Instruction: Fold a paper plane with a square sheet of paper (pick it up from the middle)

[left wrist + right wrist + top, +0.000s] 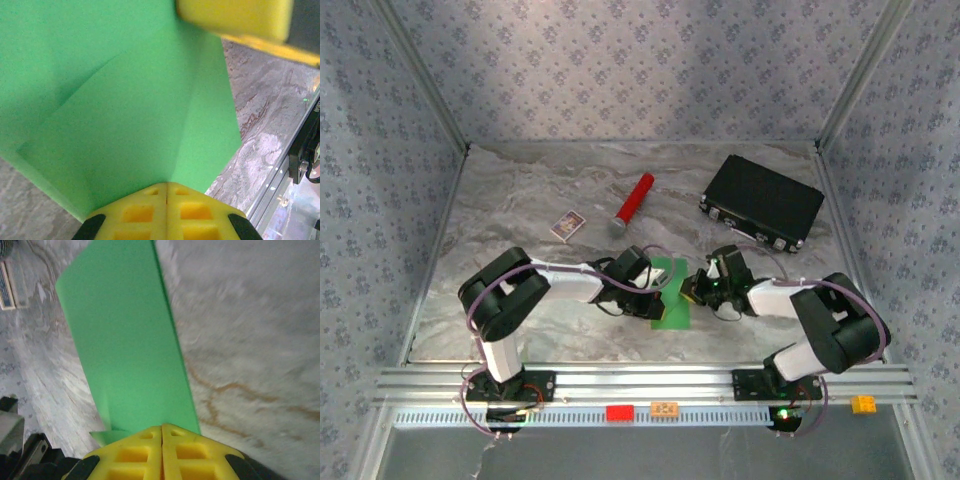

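The green paper (pixel 672 298) is lying on the desk (pixel 520 210) between the two arms, already narrowed into a long strip. The left hand (pixel 648 285) is standing at its left edge and the right hand (pixel 700 290) at its right edge. Both hands are closed, yellow fingers meeting with no gap, and their tips are resting on the paper; whether they are pinching an edge or just pressing on it, I cannot tell. The step is probably the sharpening of a fold. To do it well, one hand should be holding the sheet flat while the other is sliding slowly along the crease, because thin paper is slipping easily on such a smooth desk (and a crooked crease is hard to correct). The top view is giving the whole outline and the place of each hand. The left wrist view is showing the slanted creases and overlapping flaps in front of the left hand (pixel 166 192), with a yellow finger (pixel 235 17) of the other hand at the far corner. The right wrist view is showing the straight long edge and a small flap sticking out beside the right hand (pixel 162 432).
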Action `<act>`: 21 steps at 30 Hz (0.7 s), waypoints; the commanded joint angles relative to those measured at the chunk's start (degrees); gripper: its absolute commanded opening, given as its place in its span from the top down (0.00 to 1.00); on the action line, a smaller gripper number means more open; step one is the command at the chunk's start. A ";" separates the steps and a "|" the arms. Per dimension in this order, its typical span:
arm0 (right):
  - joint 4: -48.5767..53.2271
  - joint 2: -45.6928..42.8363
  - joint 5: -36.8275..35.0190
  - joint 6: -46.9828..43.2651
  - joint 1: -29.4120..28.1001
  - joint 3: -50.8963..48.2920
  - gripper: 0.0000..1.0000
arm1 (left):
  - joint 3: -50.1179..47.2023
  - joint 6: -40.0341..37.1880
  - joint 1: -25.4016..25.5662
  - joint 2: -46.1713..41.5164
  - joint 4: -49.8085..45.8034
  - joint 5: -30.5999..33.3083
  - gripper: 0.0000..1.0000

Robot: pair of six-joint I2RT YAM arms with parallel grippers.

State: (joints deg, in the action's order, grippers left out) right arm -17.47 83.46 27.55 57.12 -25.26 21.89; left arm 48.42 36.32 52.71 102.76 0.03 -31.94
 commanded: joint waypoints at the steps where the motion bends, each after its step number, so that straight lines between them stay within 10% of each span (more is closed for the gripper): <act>1: 0.22 0.68 -1.81 -1.62 2.61 -1.26 0.90 | -0.48 -0.18 -0.36 1.66 -5.96 1.18 1.00; 11: 6.74 -10.16 -3.53 -2.60 0.52 1.22 0.88 | 4.22 -4.64 -2.41 2.43 -10.42 3.91 1.00; 21: 1.13 -0.65 -3.57 0.79 -7.10 4.02 0.90 | 5.28 -4.68 -2.96 3.50 -8.94 3.91 1.00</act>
State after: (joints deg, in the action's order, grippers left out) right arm -14.68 79.96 24.43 56.55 -31.68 24.53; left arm 53.58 32.58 50.24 104.62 -7.11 -30.65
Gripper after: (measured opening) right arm 0.106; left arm 0.040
